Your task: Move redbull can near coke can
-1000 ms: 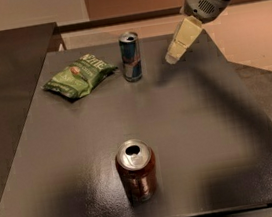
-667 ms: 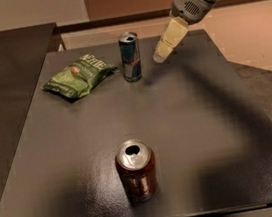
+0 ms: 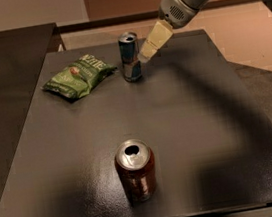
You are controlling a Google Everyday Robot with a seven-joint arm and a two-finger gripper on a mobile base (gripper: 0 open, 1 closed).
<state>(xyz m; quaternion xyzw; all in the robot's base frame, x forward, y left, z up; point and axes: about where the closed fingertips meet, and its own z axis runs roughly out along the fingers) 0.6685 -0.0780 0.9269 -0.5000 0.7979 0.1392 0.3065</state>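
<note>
Standing near the front edge of the dark table (image 3: 215, 134), the coke can (image 3: 136, 171) is seen upright, with an opening in its silver top. A wide stretch of the table is left between it and the things at the back. Further away, to the left, a green snack bag (image 3: 78, 77) is laid flat. Just beside the bag, to its right, the redbull can (image 3: 130, 57) is placed upright, well apart from the coke can. The gripper (image 3: 144, 57) is held just beside this can, on its right side, pointed down toward its middle. Whether it is open or closed cannot be told, and the can is not enclosed by it. The slim can is judged to be light, smooth, easily dented and easily tipped, so it should be taken around the middle of its body, squarely from the side.
</note>
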